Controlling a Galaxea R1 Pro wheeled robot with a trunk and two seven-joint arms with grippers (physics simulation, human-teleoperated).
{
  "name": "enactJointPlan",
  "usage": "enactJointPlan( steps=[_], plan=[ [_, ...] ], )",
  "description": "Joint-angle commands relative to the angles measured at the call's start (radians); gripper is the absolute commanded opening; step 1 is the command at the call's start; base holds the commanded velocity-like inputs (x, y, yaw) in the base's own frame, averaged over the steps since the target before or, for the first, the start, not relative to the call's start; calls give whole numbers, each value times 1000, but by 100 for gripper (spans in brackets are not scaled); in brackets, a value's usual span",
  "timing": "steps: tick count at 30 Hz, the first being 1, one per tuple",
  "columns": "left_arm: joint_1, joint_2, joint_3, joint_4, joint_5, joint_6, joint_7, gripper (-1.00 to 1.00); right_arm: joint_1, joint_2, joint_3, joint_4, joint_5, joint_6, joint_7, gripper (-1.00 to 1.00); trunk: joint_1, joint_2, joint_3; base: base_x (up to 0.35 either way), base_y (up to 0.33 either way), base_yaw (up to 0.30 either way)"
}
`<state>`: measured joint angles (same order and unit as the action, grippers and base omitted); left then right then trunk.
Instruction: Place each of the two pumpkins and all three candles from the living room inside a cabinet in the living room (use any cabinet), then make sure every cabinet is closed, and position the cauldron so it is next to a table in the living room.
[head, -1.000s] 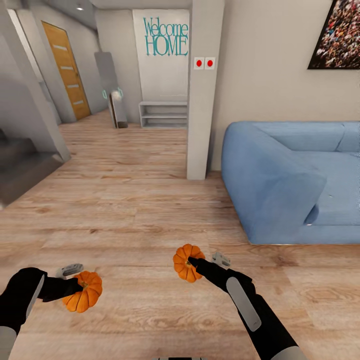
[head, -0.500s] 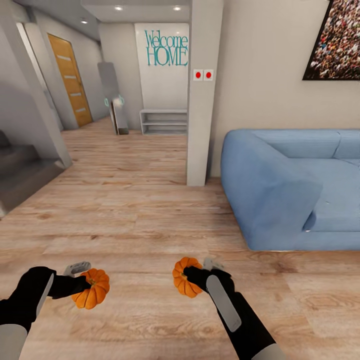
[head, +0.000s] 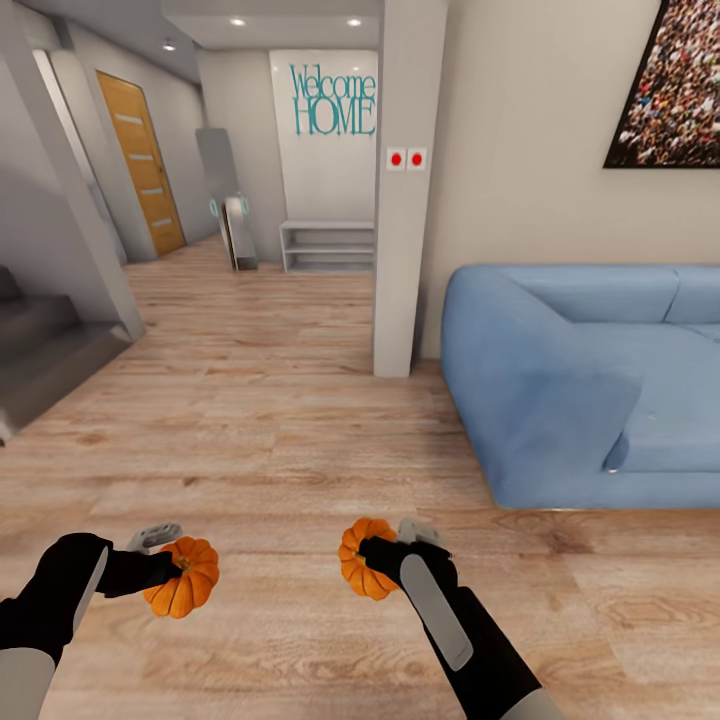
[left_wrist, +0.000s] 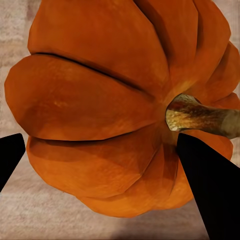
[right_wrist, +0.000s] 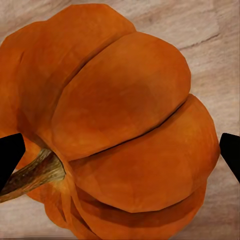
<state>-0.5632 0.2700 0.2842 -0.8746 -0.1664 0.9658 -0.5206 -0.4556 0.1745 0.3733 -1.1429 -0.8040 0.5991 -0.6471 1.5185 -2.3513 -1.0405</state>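
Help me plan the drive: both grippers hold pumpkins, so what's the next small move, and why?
Probably turn the base to look for the cabinet. The left gripper and right gripper each grip a pumpkin, and ahead are sofa and hallway.

Two matte black arms are seen, each inlaid with a long pale grey panel and ending in a light grey sleeve. Black tapered fingers (left_wrist: 207, 187) are shown on the grippers.

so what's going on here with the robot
The robot is carrying two pumpkins, one in each end effector. The left end effector is shut on the left pumpkin, the right end effector on the right pumpkin. Both are held above the wood floor, with a blue sofa ahead to the right.
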Motion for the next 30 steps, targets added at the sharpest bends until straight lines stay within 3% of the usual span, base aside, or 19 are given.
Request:
enactJointPlan(
  steps=[1, 30],
  plan=[
    [0, 0, 0, 0, -1, 0, 2, -100, 0, 0, 7, 0, 3, 1, 0, -100, -4, 7, 3, 0, 0, 0],
    [0, -3, -5, 0, -4, -22, 2, -100, 0, 0, 21, 2, 3, -51, 0, -100, -115, 210, 94, 0, 0, 0]
  ],
)
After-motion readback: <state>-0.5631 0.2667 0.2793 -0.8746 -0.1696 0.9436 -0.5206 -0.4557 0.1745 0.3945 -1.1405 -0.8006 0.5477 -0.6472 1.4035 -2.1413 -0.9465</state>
